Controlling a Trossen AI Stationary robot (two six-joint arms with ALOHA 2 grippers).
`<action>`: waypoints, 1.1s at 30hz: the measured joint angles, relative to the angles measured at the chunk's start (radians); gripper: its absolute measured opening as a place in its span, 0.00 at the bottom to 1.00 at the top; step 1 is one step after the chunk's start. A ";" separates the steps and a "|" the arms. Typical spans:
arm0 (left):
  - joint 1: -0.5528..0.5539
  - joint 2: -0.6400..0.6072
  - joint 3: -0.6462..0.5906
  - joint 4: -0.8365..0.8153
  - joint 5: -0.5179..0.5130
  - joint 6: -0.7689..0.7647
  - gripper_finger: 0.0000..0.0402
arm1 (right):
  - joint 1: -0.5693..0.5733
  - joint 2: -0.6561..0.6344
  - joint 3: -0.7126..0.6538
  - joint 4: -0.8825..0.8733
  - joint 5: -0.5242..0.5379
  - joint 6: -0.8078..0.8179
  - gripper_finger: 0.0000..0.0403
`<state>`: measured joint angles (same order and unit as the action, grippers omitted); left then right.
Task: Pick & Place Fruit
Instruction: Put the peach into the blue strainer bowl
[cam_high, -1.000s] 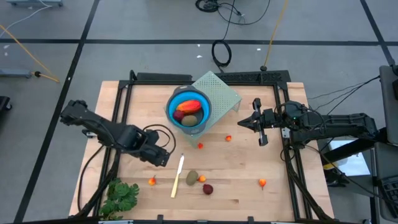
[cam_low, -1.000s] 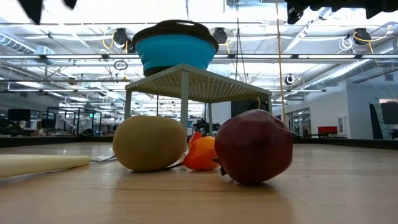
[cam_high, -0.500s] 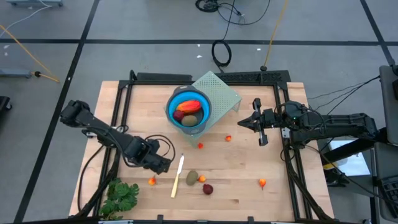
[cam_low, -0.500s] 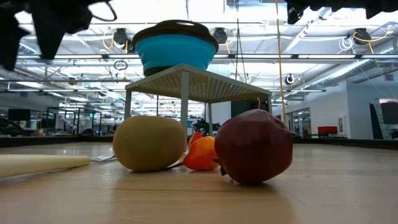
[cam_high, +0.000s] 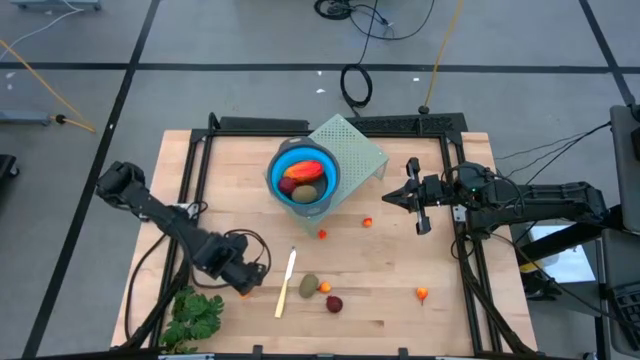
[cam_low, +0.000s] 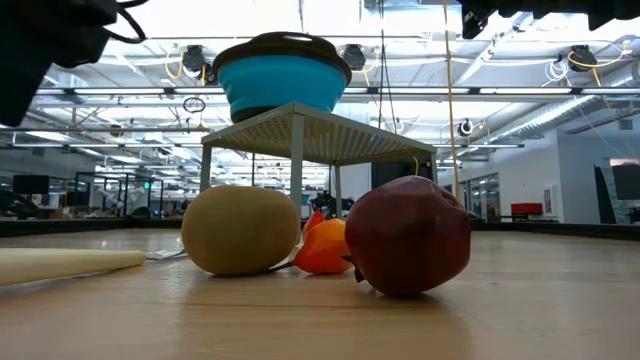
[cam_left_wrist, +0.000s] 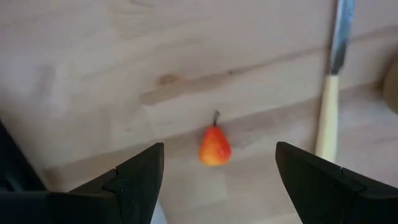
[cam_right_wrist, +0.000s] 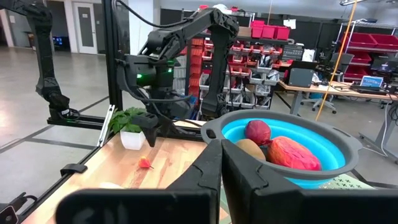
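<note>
My left gripper (cam_high: 246, 281) hovers open near the table's front left, pointing down. In the left wrist view a small orange-red fruit piece (cam_left_wrist: 214, 147) lies on the wood between its two fingers, untouched. The blue bowl (cam_high: 279, 163) stands on a pale green perforated stand (cam_high: 358, 146) and holds an orange-red oblong (cam_high: 305, 170), a dark red ball (cam_high: 287, 185) and a brown-green oval (cam_high: 308, 193). My right gripper (cam_high: 392, 200) waits shut to the right of the bowl, over the table. Another brown-green oval (cam_high: 308, 286), a small orange piece (cam_high: 324, 288) and a dark red ball (cam_high: 334, 303) lie near the front edge.
A knife with a pale cream handle (cam_high: 286, 283) lies just right of my left gripper. A leafy green bunch (cam_high: 195, 315) sits at the front left corner. Tiny orange bits lie at mid table (cam_high: 322, 234), (cam_high: 368, 222) and front right (cam_high: 422, 294). Black frame rails (cam_high: 197, 170) run along the table's sides.
My left gripper has gone toward the table's near edge and a little left, ending over the small orange-red piece by the cream-handled knife. My right arm and all the fruit have kept still.
</note>
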<state>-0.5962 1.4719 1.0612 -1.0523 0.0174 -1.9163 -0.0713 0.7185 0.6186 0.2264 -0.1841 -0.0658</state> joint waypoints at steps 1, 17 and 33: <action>-0.008 0.000 0.000 0.011 0.000 -0.001 0.77 | 0.000 0.000 0.000 0.000 0.000 -0.001 0.01; -0.035 0.029 0.000 0.061 0.017 -0.003 0.77 | 0.000 0.000 0.000 0.000 0.000 -0.002 0.01; -0.036 0.241 0.000 0.146 0.192 0.067 0.77 | 0.000 0.000 0.000 -0.002 0.000 0.000 0.01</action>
<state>-0.6327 1.7129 1.0611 -0.9059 0.2092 -1.8491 -0.0711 0.7181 0.6186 0.2241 -0.1841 -0.0659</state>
